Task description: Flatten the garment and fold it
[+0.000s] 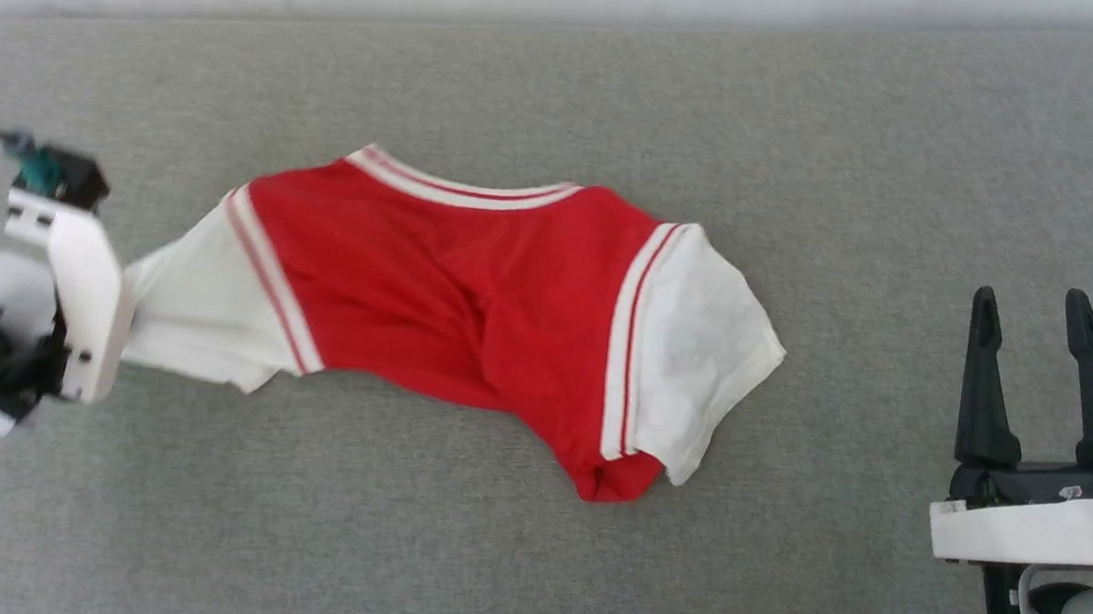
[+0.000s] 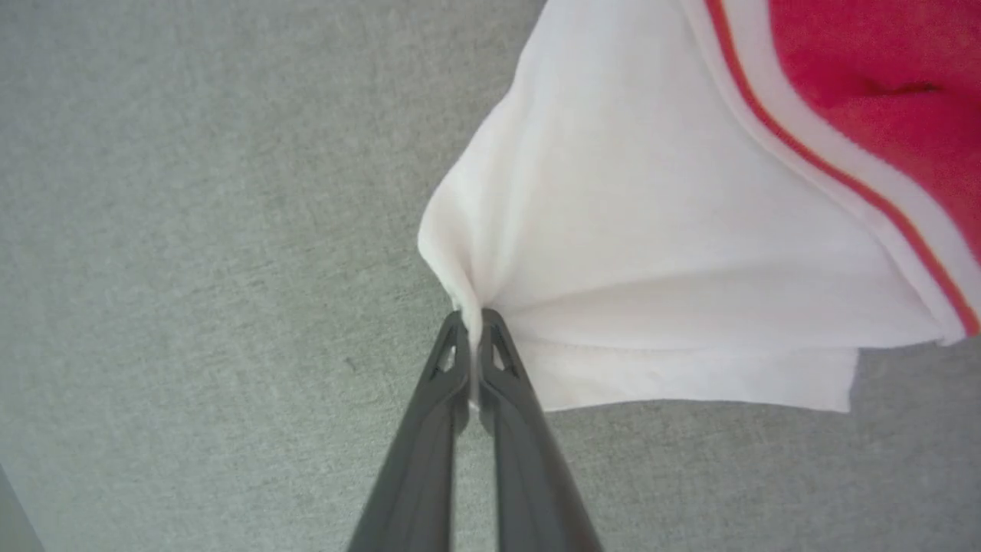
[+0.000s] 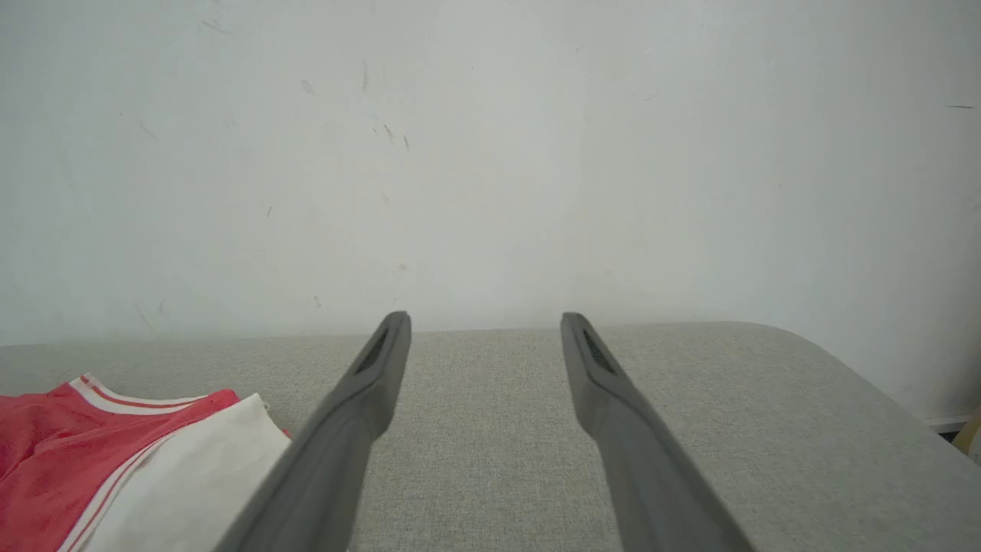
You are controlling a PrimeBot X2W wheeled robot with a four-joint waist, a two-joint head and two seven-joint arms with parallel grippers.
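Left gripper [image 2: 474,318]: I read the jaws as fully closed, nipping the edge of a white sleeve [image 2: 651,253] of the garment [image 1: 449,289]. The cloth puckers into a tight gather right at the tips and fans out from there toward the striped armhole trim. On the head camera this sleeve is drawn to a point at the pale bracket [image 1: 78,296] on my left wrist. The fingers themselves are hidden behind that bracket. I cannot tell whether the pinched edge is off the surface [image 1: 564,101] or resting on it. Right gripper [image 1: 1030,295]: jaws wide apart, holding nothing, touching nothing. The garment lies mid-frame on the grey cloth surface, collar [image 1: 458,188] toward the far side. Its red body is rumpled with deep creases and narrows to a bunched red end at the near side. The other sleeve [image 1: 702,340] is spread flat, well apart from the right gripper. Left arm comes in from the left edge, wrist turned so the gripper points across toward the garment. Right arm sits low at the lower right, fingers pointing up the head view. Its wrist camera looks along them over the surface to a pale wall [image 3: 490,153], with the garment at that view's lower left.
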